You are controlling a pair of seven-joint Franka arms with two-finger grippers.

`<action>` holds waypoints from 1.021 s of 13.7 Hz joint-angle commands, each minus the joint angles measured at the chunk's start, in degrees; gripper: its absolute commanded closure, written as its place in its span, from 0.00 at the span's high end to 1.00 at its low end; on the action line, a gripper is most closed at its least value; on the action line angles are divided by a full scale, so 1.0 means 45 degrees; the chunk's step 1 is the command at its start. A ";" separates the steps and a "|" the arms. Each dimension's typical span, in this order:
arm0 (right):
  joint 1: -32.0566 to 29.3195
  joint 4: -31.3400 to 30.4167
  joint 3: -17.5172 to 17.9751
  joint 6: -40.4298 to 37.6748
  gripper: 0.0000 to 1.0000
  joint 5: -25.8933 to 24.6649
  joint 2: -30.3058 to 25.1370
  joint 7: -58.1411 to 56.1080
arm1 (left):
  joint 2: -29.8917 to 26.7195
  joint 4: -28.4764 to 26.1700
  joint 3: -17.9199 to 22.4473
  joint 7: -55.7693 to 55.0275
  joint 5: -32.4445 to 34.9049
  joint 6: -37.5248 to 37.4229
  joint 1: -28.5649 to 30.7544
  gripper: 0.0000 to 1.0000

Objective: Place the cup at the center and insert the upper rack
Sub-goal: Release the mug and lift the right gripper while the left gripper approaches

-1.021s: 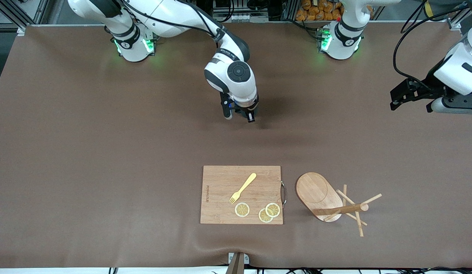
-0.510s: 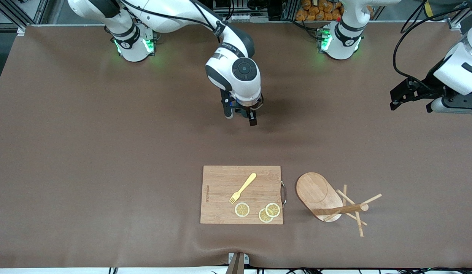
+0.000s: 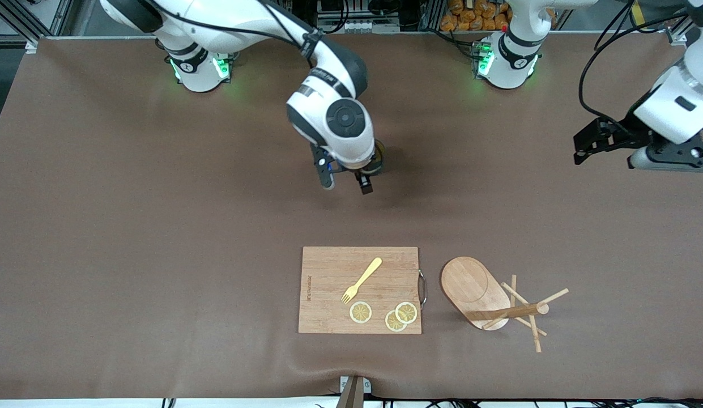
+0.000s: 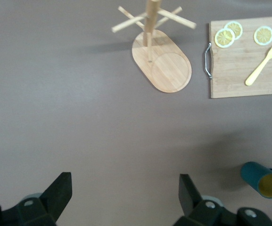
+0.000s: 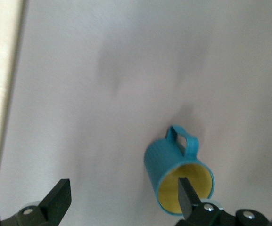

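**Teal cup stood free at mid-surface while wooden rack lay near the board**

The right claw [image 3: 347,185] hung spread over the middle of the brown cloth-covered surface [image 3: 130,226], gripping nothing. From the front, its white wrist hid nearly all of the small dark teal cylindrical cup [image 3: 378,158]; only a sliver of rim showed. The right wrist view filled the gap: the cup [image 5: 178,173] stood on the surface with its yellowish mouth up and its small loop handle pointing away from the black fingers [image 5: 188,197], one of which overlapped the rim. The left wrist view caught it too [image 4: 263,179], well apart from the light wooden mug tree [image 4: 160,61]. That upper rack [image 3: 487,297], with a smooth flat oval base, central post and thin angled pegs, sat beside the rectangular bamboo cutting board [image 3: 328,272], nearer the front camera than the cup. The board carried a yellow fork [image 3: 361,280] and three lemon slices [image 3: 395,315]. The left claw [image 4: 125,193] waited spread and empty, over the left arm's end of the surface.
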 commanded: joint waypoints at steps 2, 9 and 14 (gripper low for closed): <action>-0.1495 -0.0163 0.0546 -0.0802 1.00 0.0145 -0.0970 -0.2422 | 0.0718 0.0204 -0.0273 -0.1121 0.0069 -0.0079 -0.1174 1.00; -0.5477 -0.0124 0.1953 -0.3669 1.00 0.0184 -0.2630 -0.8335 | 0.1578 -0.0283 -0.0351 -0.3075 0.0206 0.0213 -0.4260 1.00; -0.7473 -0.0085 0.1778 -0.5449 1.00 0.0145 -0.3550 -1.3747 | 0.2767 -0.0187 -0.0312 -0.6234 0.0245 0.1266 -0.6720 1.00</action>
